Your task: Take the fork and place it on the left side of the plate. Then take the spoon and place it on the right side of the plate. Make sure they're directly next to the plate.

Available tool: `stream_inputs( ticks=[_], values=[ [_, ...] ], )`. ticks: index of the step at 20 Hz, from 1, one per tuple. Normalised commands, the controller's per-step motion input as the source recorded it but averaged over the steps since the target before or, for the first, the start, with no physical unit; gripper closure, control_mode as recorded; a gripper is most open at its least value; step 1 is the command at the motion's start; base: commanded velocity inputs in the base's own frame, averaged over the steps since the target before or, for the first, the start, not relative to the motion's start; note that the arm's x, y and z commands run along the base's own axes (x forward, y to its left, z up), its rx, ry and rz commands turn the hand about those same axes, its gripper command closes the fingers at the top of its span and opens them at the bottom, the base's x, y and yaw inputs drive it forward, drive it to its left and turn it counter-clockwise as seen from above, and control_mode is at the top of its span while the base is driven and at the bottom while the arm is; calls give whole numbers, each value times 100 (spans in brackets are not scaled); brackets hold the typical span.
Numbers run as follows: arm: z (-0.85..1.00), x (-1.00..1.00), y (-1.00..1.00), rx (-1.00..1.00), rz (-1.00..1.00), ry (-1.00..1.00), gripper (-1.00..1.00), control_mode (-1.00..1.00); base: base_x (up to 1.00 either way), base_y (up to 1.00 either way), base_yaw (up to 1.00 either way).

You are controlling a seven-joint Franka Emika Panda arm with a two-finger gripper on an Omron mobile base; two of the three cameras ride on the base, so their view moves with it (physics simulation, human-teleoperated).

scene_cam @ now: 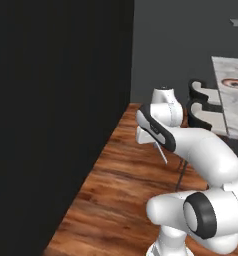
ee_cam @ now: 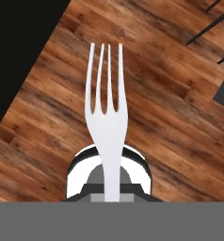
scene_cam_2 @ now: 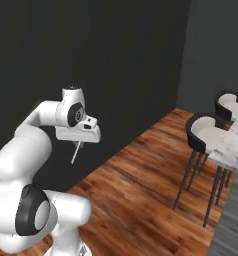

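My gripper (ee_cam: pixel 107 181) is shut on the handle of the fork (ee_cam: pixel 106 113), a slim white metal utensil whose prongs point away from the hand over the wooden floor. In the left base view the fork (scene_cam: pixel 161 152) hangs slanting down from the gripper (scene_cam: pixel 153 141). The right base view shows the fork (scene_cam_2: pixel 76 152) below the gripper (scene_cam_2: pixel 81 141), close to the black wall. The plate (scene_cam: pixel 235 82), with its red-orange rim, lies far off on the marble counter at the upper right. The spoon is out of view.
A tall black wall (scene_cam: pixel 56 115) stands close on the left. Dark stools with pale seats (scene_cam: pixel 201 107) (scene_cam_2: pixel 206 131) line the marble counter (scene_cam_2: pixel 230 146) on the right. Brown wooden floor (scene_cam_2: pixel 141 190) lies between the wall and the stools.
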Motion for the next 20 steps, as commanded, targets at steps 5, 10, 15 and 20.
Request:
stream_inputs(
  ticks=[5, 10, 15, 20],
  values=[
    [0, 0, 0, 0, 0, 0, 100, 100, 100, 64, -56],
    [0, 0, 0, 0, 0, 0, 100, 100, 100, 61, -56],
    [0, 0, 0, 0, 0, 0, 100, 100, 100, 58, -54],
    [0, 0, 0, 0, 0, 0, 100, 100, 100, 60, -52]
  ],
)
